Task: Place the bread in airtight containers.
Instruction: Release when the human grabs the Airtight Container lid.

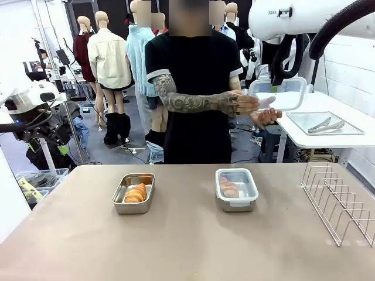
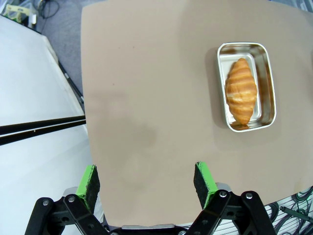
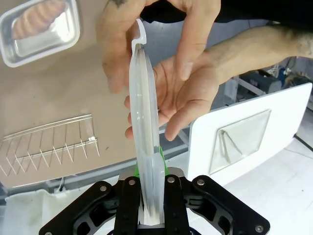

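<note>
Beyond the tabletop (image 1: 187,234), a clear lid (image 3: 145,122) is clamped edge-up in the right end effector (image 3: 149,205), its top pinched by the person's hand (image 3: 146,44), while the left end effector (image 2: 146,183) is held open.

Two steel containers sat on the table: an open one (image 1: 133,193) and a lidded one (image 1: 237,189). Each held one roll, two rolls altogether (image 1: 136,193) (image 1: 228,187). There were two clear lids, one on the closed container (image 1: 237,182) and one loose (image 1: 280,93). One wire rack (image 1: 338,199) stood there.
</note>
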Tool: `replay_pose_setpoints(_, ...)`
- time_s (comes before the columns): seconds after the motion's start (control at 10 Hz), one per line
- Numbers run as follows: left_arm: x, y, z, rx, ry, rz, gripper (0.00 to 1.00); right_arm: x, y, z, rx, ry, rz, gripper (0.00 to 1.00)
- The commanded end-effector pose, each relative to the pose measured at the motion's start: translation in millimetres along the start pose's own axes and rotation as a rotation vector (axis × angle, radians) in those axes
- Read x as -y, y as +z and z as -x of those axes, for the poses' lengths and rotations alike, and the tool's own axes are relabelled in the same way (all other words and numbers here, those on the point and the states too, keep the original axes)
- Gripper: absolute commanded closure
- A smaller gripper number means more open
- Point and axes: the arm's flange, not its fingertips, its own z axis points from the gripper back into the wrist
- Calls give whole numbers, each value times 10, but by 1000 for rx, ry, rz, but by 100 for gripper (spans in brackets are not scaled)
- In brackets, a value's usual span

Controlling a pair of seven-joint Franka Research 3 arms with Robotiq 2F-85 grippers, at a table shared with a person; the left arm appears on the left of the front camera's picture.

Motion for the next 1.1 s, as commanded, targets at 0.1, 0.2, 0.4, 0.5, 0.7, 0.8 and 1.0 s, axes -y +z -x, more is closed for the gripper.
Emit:
replay_pose_setpoints(0.1,-15,3,-5,11,4,2,0,113,54,-49,-28,33,5,100)
replay_pose_setpoints(0.2,-15,3,-5,11,4,2,0,99,52,-54,-33,36,3,100)
replay_pose_setpoints(0.4,-15,3,-5,11,4,2,0,65,54,-32,-31,42,-17,74)
replay_pose_setpoints(0.5,-15,3,-5,11,4,2,0,-2,76,9,-26,32,-13,54)
replay_pose_setpoints(0.7,-15,3,-5,11,4,2,0,-181,129,84,-21,9,-28,15)
replay_pose_setpoints(0.8,-15,3,-5,11,4,2,0,-306,145,147,-26,15,-32,0)
replay_pose_setpoints(1.0,-15,3,-5,11,4,2,0,-676,164,485,11,41,-23,0)
